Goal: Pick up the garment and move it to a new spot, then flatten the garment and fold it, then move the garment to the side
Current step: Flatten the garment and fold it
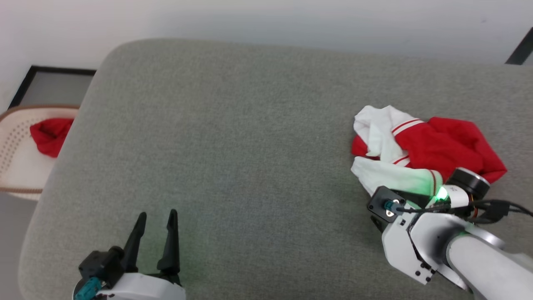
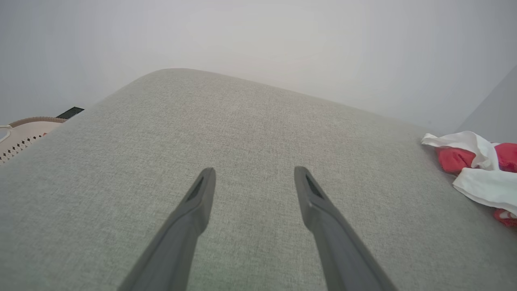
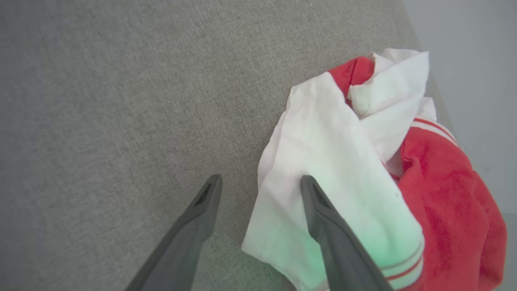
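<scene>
The grey cushion (image 1: pixel 233 137), a broad pad of tightly woven fabric with rounded corners, is bearing the whole job. The job looks to be only beginning: nothing is lifted, flattened or folded yet. Off the cushion's left edge a pale perforated basket (image 1: pixel 16 166) is holding a plain red cloth (image 1: pixel 50 133), which is no part of the task. The garment (image 1: pixel 441 146) is lying crumpled near the cushion's right edge. It is a soft heap of fuzzy red body, smooth white sleeves and striped trim, doubled over itself. The right gripper (image 3: pixel 261 180) is standing open at the heap's near side, one dark tapered finger over a white sleeve and the other over bare cushion; whether either is touching is unclear. The left gripper (image 1: pixel 157 213) is hovering open over the cushion's near left part, well apart from the garment and holding nothing.
</scene>
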Robot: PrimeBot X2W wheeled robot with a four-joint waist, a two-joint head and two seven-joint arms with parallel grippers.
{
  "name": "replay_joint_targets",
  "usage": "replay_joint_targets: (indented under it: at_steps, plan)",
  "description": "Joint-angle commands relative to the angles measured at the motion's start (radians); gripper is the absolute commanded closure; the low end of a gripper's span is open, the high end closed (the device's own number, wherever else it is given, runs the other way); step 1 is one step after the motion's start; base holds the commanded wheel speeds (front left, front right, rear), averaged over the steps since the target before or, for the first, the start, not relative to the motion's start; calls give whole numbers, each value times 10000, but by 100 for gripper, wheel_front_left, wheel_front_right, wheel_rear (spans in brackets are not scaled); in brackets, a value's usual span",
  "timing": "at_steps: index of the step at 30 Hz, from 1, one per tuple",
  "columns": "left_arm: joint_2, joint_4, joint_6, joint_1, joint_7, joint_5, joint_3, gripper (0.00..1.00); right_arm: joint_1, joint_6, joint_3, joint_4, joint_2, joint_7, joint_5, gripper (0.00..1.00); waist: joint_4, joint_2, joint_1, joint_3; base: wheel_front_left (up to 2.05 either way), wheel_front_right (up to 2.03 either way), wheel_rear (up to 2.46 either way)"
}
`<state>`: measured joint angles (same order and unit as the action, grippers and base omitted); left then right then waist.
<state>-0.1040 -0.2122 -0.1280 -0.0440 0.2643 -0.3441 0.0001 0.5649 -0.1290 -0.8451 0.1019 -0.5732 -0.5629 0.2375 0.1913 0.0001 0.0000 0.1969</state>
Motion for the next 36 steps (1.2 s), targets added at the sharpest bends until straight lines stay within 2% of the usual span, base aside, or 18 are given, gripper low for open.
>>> replay_joint_targets:
  at_steps: [1,8,9,10,11,13,14,17,20,22,29,32,34,36]
  plan:
    - [29,2,-40,-124,-3,-56,-31,0,172,-35,-59,14,-44,49,-50,0,177,-1,0,240,0,0,0]
    - [116,2,-42,-378,-3,-340,-204,0,878,-35,-853,94,-261,192,-498,0,240,-1,0,502,0,0,0]
    - [117,11,-41,-399,-3,-380,-222,0,936,-35,-970,134,-294,157,-499,26,241,-1,0,525,0,0,0]
    - [116,15,-41,-418,-3,-448,-250,0,985,-35,-1100,157,-324,124,-486,56,240,-1,0,543,0,0,0]
    - [117,27,-41,-443,-3,-524,-324,0,1072,-35,-1162,160,-343,165,-485,66,236,-1,0,558,0,0,0]
    - [84,71,-41,-506,-3,-684,-432,0,1193,-35,-1240,220,-369,199,-491,96,224,-1,0,580,0,0,0]
    - [32,79,-41,-516,-3,-727,-473,0,1227,-35,-1275,248,-372,191,-501,100,215,-1,0,586,0,0,0]
    - [-38,116,-42,-511,-3,-852,-563,0,1272,-35,-1252,275,-283,338,-448,100,160,-1,0,587,0,0,0]
    - [-98,146,-42,-432,-3,-893,-475,0,1153,-33,-709,242,-114,660,-390,100,-2,-1,0,569,0,0,0]
    - [-118,162,-42,-358,-3,-886,-415,0,953,-15,6,128,87,1028,-359,100,-185,-1,0,544,0,0,0]
    - [-314,272,-42,-286,-3,-797,-360,0,-484,-13,3768,-484,653,2040,-163,100,-948,-1,0,440,0,0,0]
    - [-414,323,-42,-310,-1,-784,-396,0,-1274,-13,5468,-765,974,2423,143,100,-1229,-1,0,434,0,0,0]
    - [-471,367,-42,-324,-3,-800,-403,0,-1716,-13,6517,-837,1446,2692,687,100,-1413,-1,0,453,0,0,0]
    - [-554,389,-42,-359,-3,-830,-453,0,-1897,-12,7515,-742,1526,3031,826,100,-1550,-1,0,493,0,0,0]
